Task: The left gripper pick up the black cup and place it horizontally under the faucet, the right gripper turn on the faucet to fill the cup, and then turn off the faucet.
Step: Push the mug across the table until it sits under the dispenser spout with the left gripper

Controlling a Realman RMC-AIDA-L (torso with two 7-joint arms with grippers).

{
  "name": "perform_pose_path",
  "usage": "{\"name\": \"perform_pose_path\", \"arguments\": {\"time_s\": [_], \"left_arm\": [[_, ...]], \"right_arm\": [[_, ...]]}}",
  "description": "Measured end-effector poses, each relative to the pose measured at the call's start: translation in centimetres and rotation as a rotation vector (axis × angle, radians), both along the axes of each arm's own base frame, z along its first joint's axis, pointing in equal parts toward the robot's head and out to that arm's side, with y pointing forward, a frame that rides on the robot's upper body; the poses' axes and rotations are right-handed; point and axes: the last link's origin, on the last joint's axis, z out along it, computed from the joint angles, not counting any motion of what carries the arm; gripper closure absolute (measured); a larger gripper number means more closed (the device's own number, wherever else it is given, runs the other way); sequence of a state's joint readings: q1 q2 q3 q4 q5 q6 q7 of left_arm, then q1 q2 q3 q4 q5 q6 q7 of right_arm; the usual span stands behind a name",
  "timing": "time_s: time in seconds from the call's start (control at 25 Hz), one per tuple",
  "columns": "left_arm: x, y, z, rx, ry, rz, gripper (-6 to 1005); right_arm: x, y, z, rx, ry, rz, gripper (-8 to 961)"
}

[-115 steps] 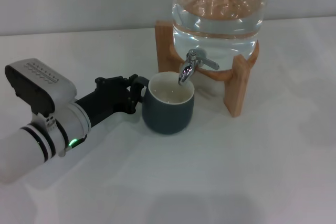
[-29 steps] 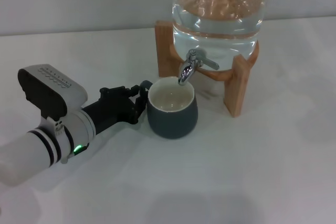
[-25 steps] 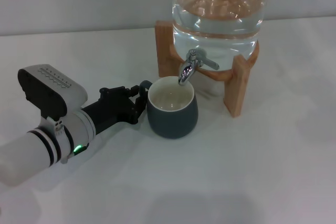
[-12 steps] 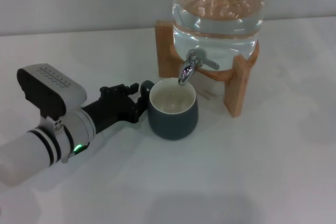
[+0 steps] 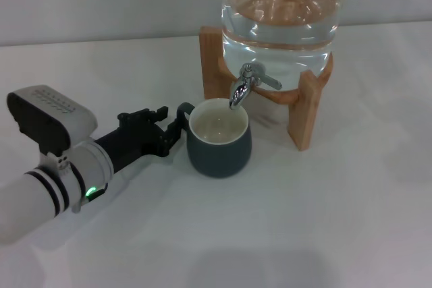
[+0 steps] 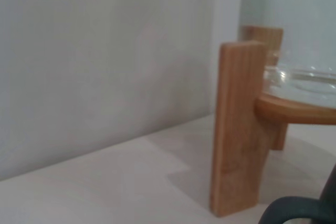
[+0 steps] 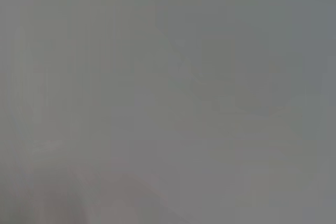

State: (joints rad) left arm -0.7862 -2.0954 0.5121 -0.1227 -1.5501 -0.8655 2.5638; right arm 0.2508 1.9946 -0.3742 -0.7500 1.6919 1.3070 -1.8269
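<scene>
The black cup [image 5: 219, 141] stands upright on the white table [image 5: 324, 220], its mouth below the faucet [image 5: 244, 85]. The left gripper [image 5: 169, 128] sits beside the cup's handle, fingers seemingly slightly apart, perhaps not gripping.

Shiny chrome faucet [image 5: 244, 87], clear glass jar [image 5: 280, 11], matt dark cup [image 5: 219, 138], smooth wooden stand [image 5: 307, 109].
</scene>
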Motion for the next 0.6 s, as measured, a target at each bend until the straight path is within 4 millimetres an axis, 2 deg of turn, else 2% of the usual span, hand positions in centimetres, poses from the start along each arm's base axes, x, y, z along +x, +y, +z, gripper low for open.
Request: {"name": "perform_pose_path", "arguments": {"time_s": [0.6], "left_arm": [[-0.03, 0.33, 0.56, 0.019, -0.013, -0.003, 634]], "right_arm": [[0.04, -0.05, -0.01, 0.001, 0.001, -0.002, 113]]}}
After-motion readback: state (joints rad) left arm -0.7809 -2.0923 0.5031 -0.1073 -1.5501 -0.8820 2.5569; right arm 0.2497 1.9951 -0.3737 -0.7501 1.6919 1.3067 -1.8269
